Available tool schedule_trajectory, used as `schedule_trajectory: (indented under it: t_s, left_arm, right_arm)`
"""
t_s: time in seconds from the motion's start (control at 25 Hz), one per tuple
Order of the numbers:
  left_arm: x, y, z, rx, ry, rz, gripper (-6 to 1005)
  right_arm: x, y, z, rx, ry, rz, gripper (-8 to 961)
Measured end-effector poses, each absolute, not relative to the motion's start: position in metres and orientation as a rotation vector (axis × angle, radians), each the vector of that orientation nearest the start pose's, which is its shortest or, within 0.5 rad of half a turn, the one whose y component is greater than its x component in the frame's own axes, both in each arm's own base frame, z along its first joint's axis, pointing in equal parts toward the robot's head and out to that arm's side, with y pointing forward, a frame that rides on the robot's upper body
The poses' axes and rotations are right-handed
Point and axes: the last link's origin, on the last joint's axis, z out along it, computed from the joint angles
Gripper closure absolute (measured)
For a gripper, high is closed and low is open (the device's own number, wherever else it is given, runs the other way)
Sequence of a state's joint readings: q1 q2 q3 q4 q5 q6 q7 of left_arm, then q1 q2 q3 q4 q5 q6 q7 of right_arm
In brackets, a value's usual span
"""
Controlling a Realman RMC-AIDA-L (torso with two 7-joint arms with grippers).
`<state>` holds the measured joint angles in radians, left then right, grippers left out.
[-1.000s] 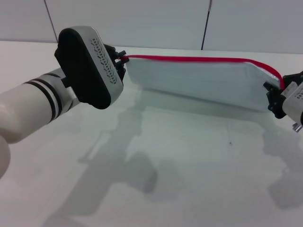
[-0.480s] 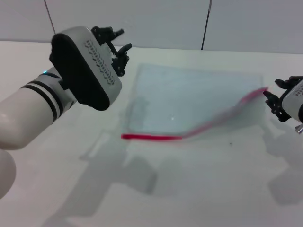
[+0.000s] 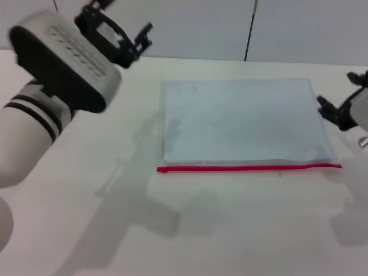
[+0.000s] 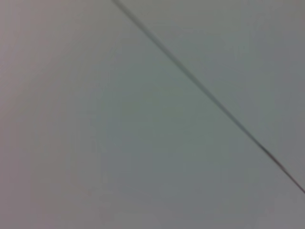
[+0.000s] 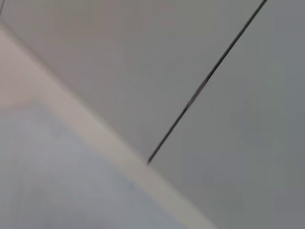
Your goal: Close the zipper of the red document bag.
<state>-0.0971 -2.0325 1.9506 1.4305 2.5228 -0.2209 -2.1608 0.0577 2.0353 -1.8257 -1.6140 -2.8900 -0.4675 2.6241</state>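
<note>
The red document bag, a pale blue-grey translucent pouch, lies flat on the white table. Its zipper is a thin red strip along the edge nearest me; I cannot make out the slider. My left gripper is raised above the table, up and left of the bag's far left corner, open and holding nothing. My right gripper hovers just off the bag's right edge, open and empty. The right wrist view catches a pale grey-blue patch that looks like part of the bag.
The white table runs wide around the bag. A white panelled wall with a dark vertical seam stands behind it. The left wrist view shows only wall and a seam.
A second ago both grippers held the bag up by its red edge. They let go, and it dropped flat with the zipper toward me. The left arm rose up and away to the left.
</note>
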Motion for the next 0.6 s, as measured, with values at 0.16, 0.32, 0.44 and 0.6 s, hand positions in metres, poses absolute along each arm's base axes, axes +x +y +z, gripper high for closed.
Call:
schedule_trajectory:
  t_s: [0.16,0.32,0.44,0.6]
  left_arm:
    - [-0.166,0.343,0.025,-1.665,-0.066,-0.453,209]
    - [-0.172,0.333,0.023,-1.590,-0.191,-0.579,209]
    - [-0.181,0.328,0.015,-1.577,-0.255,-0.623,209]
    - [-0.200,0.325,0.007,-1.572,-0.349,-0.647,210]
  right_arm:
    - [0.201,0.330,0.012,-1.965,0.270,0.155,259]
    - [0.198,0.315,0.012,-1.840,0.271,0.403,259]
    - [0.210,0.305,0.009,-1.745,0.292,0.513,260]
    - [0.225,0.299,-0.001,-1.686,0.322,0.577,260]
